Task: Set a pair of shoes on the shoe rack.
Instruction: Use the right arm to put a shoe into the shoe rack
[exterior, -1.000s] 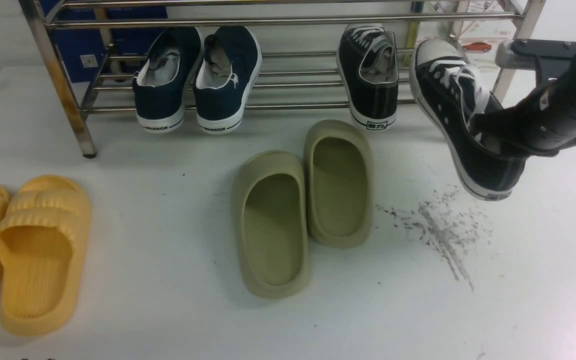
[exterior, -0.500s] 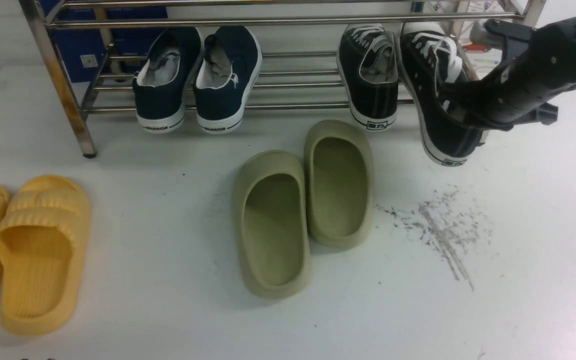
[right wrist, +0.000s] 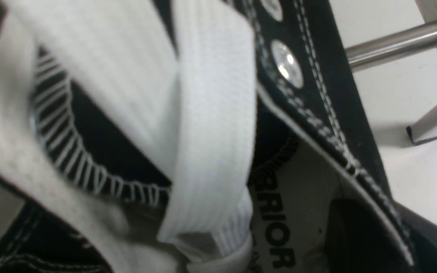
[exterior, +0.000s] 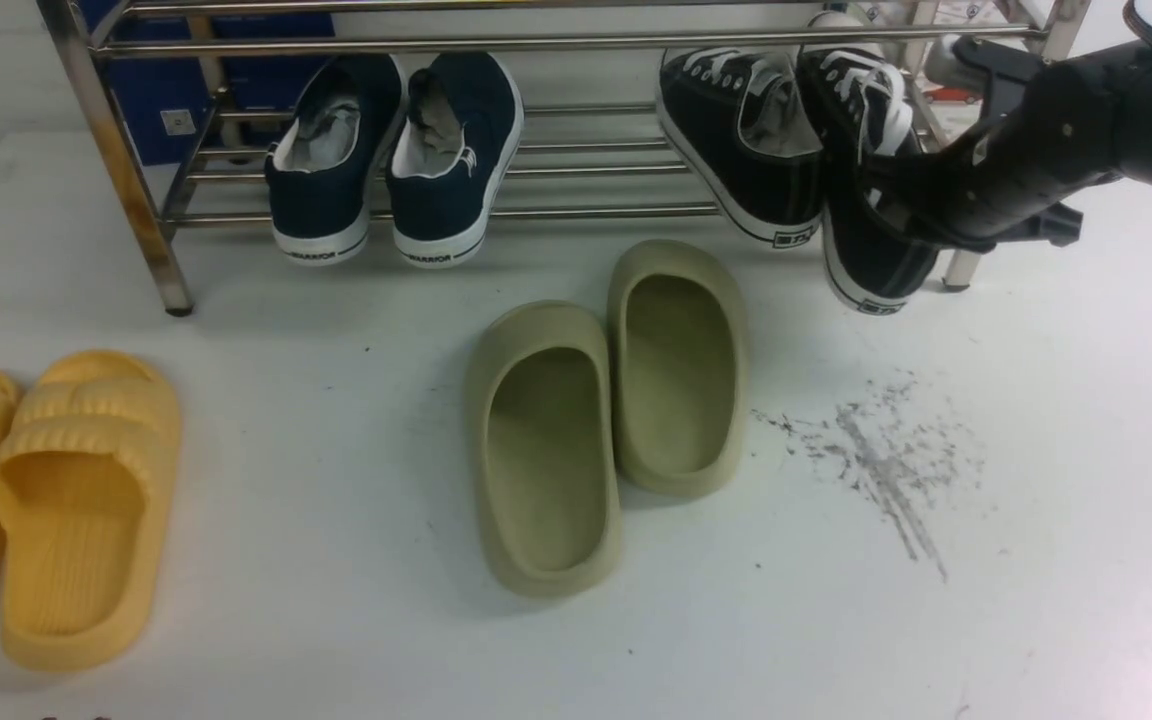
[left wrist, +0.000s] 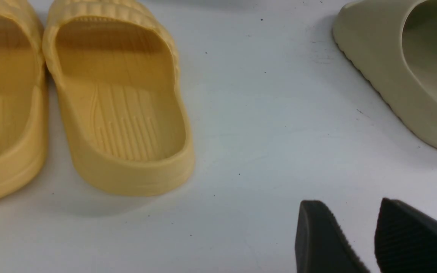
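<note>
Holds the second sneaker [exterior: 871, 255] in the right gripper [exterior: 891, 200], jaws clamped on its collar: toe into the shoe rack [exterior: 536, 43], heel overhanging, touching its mate [exterior: 736, 150] (lying skewed on the bars). With the left gripper [left wrist: 349, 212] parted, empty, well apart.

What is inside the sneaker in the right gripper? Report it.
The sneaker holds a pale printed insole and one finger of the right gripper; laces hide its toe end.

A pale white floor [exterior: 336, 420] fills the scene, matte and evenly lit, dotted with tiny dark flecks. Grey scuff marks [exterior: 876, 460] streak it toward the right. Far back on the left stands a blue box [exterior: 151, 100] bearing a small white label [exterior: 177, 121].
</note>
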